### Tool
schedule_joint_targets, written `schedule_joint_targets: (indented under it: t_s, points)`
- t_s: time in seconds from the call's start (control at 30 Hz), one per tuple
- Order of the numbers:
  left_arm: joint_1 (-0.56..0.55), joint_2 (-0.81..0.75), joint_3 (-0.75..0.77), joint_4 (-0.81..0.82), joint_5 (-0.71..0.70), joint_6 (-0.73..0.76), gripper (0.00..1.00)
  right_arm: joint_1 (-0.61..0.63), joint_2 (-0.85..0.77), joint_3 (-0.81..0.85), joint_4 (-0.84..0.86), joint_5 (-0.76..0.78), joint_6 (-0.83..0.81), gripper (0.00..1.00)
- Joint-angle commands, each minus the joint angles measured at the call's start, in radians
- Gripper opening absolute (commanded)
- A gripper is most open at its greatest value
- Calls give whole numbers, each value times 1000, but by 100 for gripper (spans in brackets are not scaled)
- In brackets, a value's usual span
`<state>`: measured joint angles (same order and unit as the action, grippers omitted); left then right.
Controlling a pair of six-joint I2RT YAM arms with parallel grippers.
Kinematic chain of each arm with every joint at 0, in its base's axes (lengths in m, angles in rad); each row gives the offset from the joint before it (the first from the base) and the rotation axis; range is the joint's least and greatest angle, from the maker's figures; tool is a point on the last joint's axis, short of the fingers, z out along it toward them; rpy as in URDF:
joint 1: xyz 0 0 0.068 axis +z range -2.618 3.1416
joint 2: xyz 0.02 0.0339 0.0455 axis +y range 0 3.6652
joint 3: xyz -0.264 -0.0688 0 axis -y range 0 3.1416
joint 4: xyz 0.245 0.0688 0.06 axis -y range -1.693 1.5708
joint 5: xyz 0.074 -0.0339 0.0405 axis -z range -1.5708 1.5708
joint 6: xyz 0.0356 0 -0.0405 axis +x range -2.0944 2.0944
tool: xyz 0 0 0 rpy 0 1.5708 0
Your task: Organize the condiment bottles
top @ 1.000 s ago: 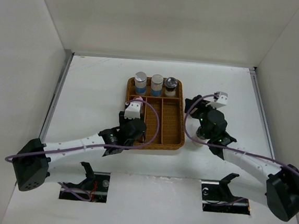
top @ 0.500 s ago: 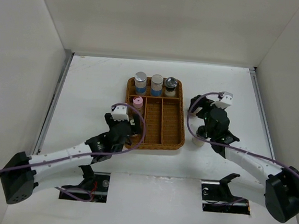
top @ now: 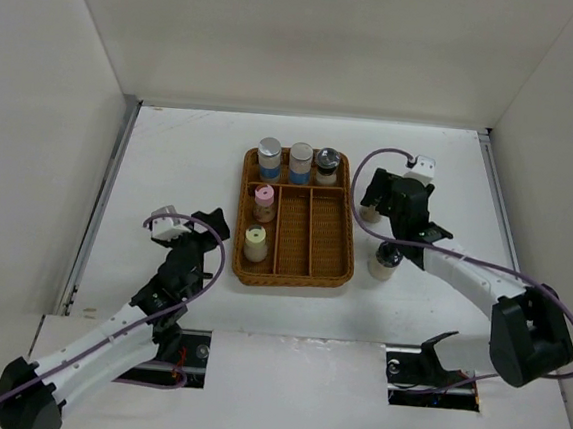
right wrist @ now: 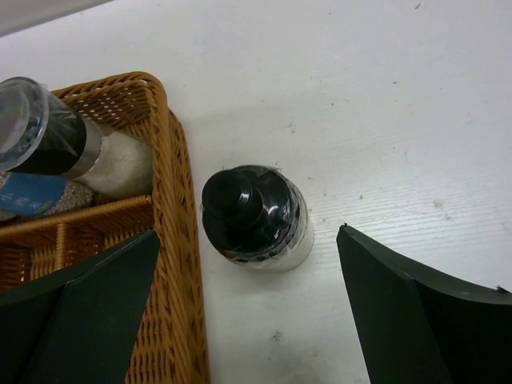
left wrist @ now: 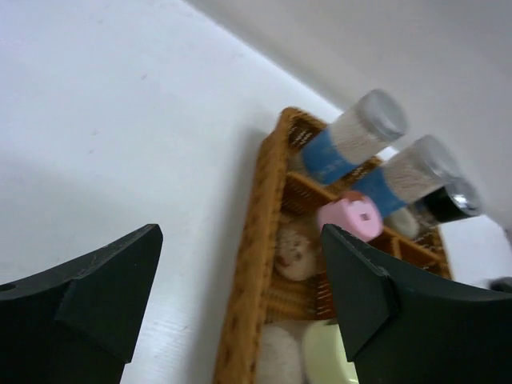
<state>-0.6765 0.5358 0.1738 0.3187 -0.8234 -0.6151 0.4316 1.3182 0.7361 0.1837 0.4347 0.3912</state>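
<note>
The wicker tray (top: 327, 268) holds two silver-capped blue-white bottles (top: 269, 158) (top: 300, 161) and a black-capped bottle (top: 327, 165) in its back row. A pink-capped bottle (top: 264, 200) and a pale-yellow-capped bottle (top: 255, 242) stand in its left column. My left gripper (top: 208, 226) is open and empty, left of the tray. My right gripper (top: 373, 195) is open above a black-capped bottle (right wrist: 254, 216) standing on the table beside the tray's right rim. Another black-capped bottle (top: 385, 260) stands nearer, right of the tray.
The tray's middle and right columns hold nothing. In the left wrist view the tray rim (left wrist: 256, 264) lies between my open fingers (left wrist: 104, 280), with the pink cap (left wrist: 350, 218) beyond. White walls enclose the table (top: 191, 156) on three sides.
My left arm has drawn back to the left out of the tray, leaving the pale-yellow-capped bottle standing there. My right gripper has come down and opened wider over the farther bottle.
</note>
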Motion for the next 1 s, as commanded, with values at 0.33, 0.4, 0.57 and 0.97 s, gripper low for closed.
schedule_joint_targets:
  t_s: [0.33,0.4,0.57,0.97]
  points:
    - [78,136,-89,88,69,-235,80,-49,220,229,-174,-45,-55,99]
    - [79,151,-86,89,70,-233,80,-47,251,252,-174,-45,-60,95]
    - [71,177,-86,109,72,-238,80,-47,276,283,-161,-5,-60,69]
    - [64,233,-86,143,67,-244,80,81,12,272,-121,6,-71,56]
